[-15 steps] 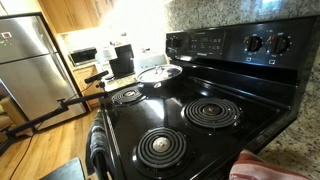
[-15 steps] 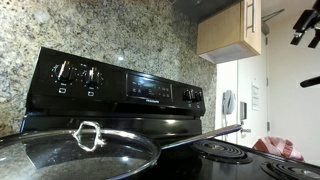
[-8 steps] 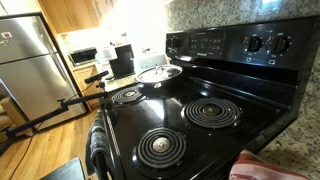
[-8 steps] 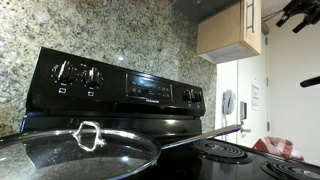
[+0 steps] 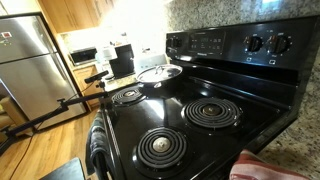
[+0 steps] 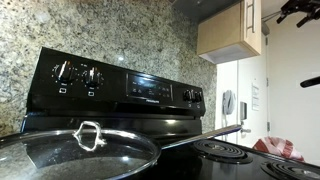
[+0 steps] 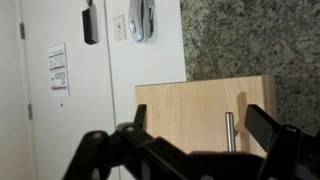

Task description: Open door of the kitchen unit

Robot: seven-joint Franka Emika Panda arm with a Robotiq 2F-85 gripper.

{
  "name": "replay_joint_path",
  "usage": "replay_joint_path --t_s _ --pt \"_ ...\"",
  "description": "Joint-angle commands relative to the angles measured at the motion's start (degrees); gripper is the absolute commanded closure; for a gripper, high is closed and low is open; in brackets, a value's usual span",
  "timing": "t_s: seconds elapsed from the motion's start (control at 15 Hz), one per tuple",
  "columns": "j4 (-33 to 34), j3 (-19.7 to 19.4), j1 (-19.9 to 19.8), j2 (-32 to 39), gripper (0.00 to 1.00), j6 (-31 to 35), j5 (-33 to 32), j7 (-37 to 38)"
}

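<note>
The gripper [image 7: 200, 118] hangs high by the wall with its jaws spread wide and nothing between them; in the wrist view the light wooden cabinet door [image 7: 185, 105] sits straight ahead, shut, its slim metal handle [image 7: 229, 132] upright near the right-hand finger but apart from it. In an exterior view that cabinet [image 6: 226, 32] hangs beside the granite wall [image 6: 90, 35], above the black stove [image 6: 120, 88]; a glass lid [image 6: 75, 152] lies in the foreground.
</note>
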Motion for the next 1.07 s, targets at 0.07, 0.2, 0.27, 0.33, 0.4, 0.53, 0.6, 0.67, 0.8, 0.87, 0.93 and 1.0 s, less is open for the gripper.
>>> replay_joint_path --t_s 0.07,0.2,0.27,0.33,0.4,0.53,0.6,0.67,0.8,0.87,0.93,1.0 --pt "0.15 2.23 -2.63 0.06 0.0 0.2 3.64 -2.15" --pt "0.1 2.12 -2.3 -0.02 0.0 0.19 3.94 -2.35" --pt "0.1 2.06 -2.23 -0.02 0.0 0.19 3.96 -2.39" --pt "0.09 2.06 -2.23 -0.01 0.0 0.19 3.96 -2.39" --pt "0.09 2.06 -2.23 -0.02 0.0 0.19 3.96 -2.4" --pt "0.32 1.86 -1.92 0.57 0.0 2.21 4.46 -2.37" --pt "0.7 2.01 -2.24 0.96 0.0 4.16 5.18 -1.99" --pt "0.88 2.07 -2.57 1.47 0.0 7.84 5.59 -2.31" --pt "1.48 3.43 -4.31 2.43 0.0 14.88 7.86 -2.67" --pt "1.5 3.9 -4.73 3.12 0.0 19.11 9.68 -3.46" --pt "1.75 5.05 -6.12 3.56 0.0 21.63 11.67 -4.03" --pt "2.07 6.18 -7.24 4.11 0.0 23.5 14.17 -4.87"
